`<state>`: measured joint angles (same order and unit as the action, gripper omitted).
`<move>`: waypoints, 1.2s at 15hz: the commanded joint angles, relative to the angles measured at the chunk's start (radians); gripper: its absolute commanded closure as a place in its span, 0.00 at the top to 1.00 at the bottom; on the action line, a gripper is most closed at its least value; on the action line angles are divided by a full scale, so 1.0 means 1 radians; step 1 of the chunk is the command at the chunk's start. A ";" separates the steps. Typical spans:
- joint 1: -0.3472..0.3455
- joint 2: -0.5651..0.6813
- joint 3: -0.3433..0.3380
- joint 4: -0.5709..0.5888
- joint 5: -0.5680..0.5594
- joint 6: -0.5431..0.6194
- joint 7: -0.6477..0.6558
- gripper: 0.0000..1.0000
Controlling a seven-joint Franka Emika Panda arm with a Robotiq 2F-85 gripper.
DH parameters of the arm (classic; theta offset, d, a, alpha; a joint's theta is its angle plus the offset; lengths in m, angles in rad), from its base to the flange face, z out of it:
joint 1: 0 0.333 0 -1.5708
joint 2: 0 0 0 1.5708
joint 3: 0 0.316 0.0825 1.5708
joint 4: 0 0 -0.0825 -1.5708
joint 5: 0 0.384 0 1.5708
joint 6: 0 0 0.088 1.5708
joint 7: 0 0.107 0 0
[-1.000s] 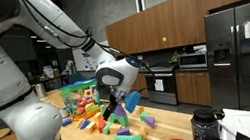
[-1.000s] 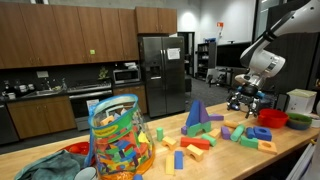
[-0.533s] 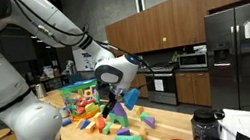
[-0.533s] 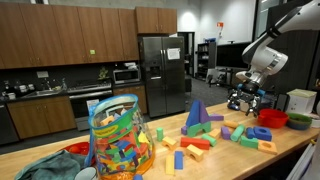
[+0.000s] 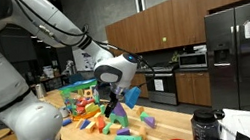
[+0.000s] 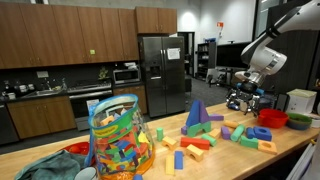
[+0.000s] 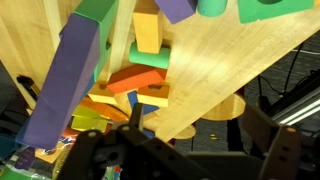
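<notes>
Hovering over the blocks (image 6: 238, 132) with claw (image 6: 244, 105) wide and empty; next likely needs lowering squarely onto one block.

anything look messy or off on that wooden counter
Yes: colourful blocks lie scattered in a loose heap across the wooden counter, some flat, some tipped, near a clear bag stuffed with more. The open gripper hangs above the heap, holding nothing. Nothing looks broken or wet.
</notes>
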<state>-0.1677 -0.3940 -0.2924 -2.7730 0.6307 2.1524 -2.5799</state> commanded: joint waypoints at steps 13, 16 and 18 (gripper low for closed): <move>0.163 0.089 -0.008 -0.012 -0.312 -0.089 -0.022 1.00; 0.108 0.111 0.008 0.017 -0.206 -0.106 0.012 1.00; 0.097 0.113 0.008 0.025 -0.151 -0.096 0.029 1.00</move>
<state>-0.0454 -0.2829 -0.2781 -2.7706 0.4201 2.0670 -2.5790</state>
